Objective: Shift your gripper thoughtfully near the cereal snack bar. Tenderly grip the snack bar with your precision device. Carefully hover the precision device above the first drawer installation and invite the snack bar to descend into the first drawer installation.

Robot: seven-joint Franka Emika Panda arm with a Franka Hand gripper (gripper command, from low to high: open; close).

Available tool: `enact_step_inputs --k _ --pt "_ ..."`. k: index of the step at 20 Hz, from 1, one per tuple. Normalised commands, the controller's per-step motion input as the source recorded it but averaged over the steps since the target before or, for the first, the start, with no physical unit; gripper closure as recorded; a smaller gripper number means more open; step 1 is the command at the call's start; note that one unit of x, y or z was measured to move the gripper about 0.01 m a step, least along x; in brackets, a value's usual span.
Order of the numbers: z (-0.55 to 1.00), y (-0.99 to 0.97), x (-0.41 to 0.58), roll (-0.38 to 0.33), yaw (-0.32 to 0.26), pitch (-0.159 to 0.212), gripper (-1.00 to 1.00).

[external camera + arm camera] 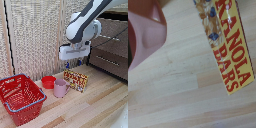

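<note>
The cereal snack bar (76, 80) is a red and yellow packet standing on edge on the wooden table, just to the exterior view's right of the pink mug (61, 88). In the wrist view the snack bar (225, 45) reads "GRANOLA BARS". My gripper (73, 63) hangs a little above the snack bar, its two blue-tipped fingers (67, 64) apart and empty, not touching it. The fingers do not show in the wrist view. The dark brown drawer chest (114, 45) stands at the exterior view's right. I cannot make out its topmost drawer clearly.
A red bowl (48, 82) sits behind the mug, whose pink side also shows in the wrist view (145, 35). A red plastic basket (21, 97) stands at the exterior view's left. A silver bar handle (106, 60) shows on the chest front. A slatted wall stands behind.
</note>
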Motion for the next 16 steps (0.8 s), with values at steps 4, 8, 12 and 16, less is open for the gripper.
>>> enact_step_inputs --k 4,8,12,16 --pt "-0.29 -0.13 0.000 -0.121 0.130 -0.024 -1.00" --pt "-0.32 -0.06 -0.002 -0.179 0.084 -0.019 -1.00" --pt "-0.36 -0.04 -0.021 -0.199 0.079 -0.034 -1.00" --pt "-0.40 -0.02 -0.006 -0.201 0.091 -0.038 -1.00"
